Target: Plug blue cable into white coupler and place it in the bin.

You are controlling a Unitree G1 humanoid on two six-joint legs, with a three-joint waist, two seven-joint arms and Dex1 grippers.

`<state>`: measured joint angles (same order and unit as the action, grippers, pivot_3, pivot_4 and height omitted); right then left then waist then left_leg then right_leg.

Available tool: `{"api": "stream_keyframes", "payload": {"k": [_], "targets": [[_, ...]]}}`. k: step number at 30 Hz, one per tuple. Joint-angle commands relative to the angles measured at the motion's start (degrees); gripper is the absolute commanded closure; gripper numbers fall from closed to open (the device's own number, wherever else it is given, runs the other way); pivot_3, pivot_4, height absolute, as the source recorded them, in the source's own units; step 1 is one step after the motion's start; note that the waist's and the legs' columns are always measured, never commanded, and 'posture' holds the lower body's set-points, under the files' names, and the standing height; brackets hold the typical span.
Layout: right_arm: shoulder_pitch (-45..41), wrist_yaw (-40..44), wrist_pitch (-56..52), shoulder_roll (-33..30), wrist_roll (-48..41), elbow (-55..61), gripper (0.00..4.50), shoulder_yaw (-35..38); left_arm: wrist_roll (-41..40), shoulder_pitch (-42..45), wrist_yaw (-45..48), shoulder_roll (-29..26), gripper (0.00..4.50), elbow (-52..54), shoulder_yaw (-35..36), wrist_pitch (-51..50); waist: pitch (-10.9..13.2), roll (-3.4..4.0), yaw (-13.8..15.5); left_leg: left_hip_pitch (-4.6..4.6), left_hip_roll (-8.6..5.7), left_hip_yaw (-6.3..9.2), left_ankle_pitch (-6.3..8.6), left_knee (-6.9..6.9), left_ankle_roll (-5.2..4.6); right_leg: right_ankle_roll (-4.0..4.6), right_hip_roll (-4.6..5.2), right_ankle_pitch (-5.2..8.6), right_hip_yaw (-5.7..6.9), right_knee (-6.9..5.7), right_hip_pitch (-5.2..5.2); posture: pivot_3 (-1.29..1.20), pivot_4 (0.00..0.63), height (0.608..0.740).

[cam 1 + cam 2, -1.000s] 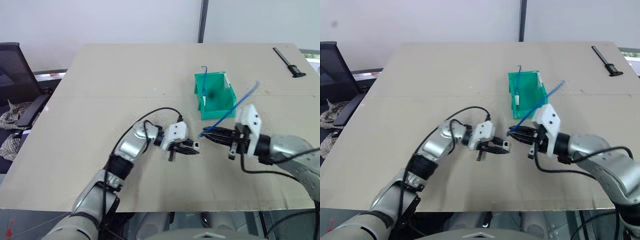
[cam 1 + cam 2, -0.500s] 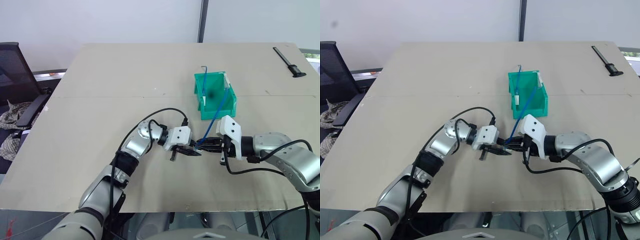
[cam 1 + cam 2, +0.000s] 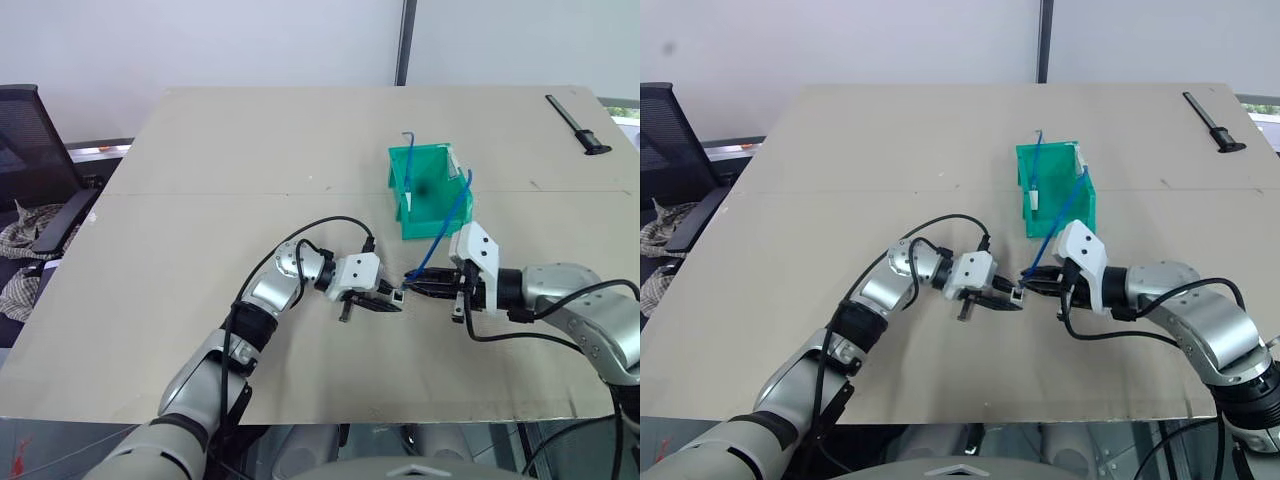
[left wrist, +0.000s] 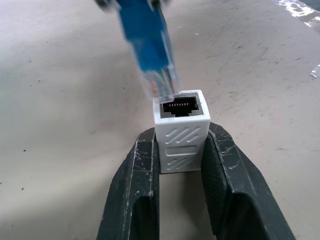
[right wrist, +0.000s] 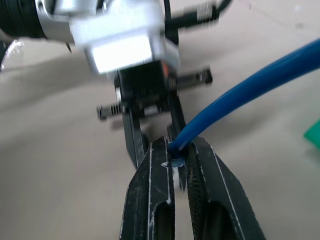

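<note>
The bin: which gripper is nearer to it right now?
Right. The right gripper, shut on the blue cable, sits just in front of the bin; the left gripper, gripping the white coupler, is farther left.

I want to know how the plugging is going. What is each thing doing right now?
White coupler: clamped in the left gripper, socket empty.
Blue cable: held by the right gripper, plug at the socket's edge, not yet in.
Bin: upright on the table, holding a thin blue wire.
</note>
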<state>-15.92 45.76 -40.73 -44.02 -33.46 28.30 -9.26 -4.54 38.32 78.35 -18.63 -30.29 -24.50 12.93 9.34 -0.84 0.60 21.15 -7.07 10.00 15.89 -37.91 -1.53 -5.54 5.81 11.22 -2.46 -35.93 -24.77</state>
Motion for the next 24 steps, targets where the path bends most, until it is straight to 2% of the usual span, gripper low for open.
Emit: {"api": "stream_keyframes", "payload": {"k": [1,10,24], "targets": [[0.4,0.9,0.5,-0.4,1.6,2.2,4.5,-0.9,0.6,0.3,0.8,-0.3,3.94,-1.0,0.5,0.2,0.0,0.0,0.0,0.0,0.0,0.0,0.0,0.0,0.0,0.0,0.0,0.0,0.0,-0.01,0.0,0.0,0.15,0.729],[0.2,0.9,0.4,1.7,4.1,2.4,4.5,-3.5,0.5,-0.2,0.8,-0.2,3.94,-0.5,0.6,-0.2,-0.1,-0.05,-0.1,-0.01,0.01,0.01,0.0,-0.09,0.0,0.0,-0.03,-0.03,0.0,-0.03,0.02,0.0,0.15,0.729],[-0.8,5.1,2.1,-2.3,13.8,0.6,4.5,-10.8,0.5,-1.2,0.4,0.0,3.94,1.2,0.5,-1.3,-0.2,-0.13,-0.1,-0.06,0.01,0.01,0.0,-0.14,0.0,0.0,-0.05,-0.03,0.0,-0.04,0.1,0.0,0.15,0.729]]}}
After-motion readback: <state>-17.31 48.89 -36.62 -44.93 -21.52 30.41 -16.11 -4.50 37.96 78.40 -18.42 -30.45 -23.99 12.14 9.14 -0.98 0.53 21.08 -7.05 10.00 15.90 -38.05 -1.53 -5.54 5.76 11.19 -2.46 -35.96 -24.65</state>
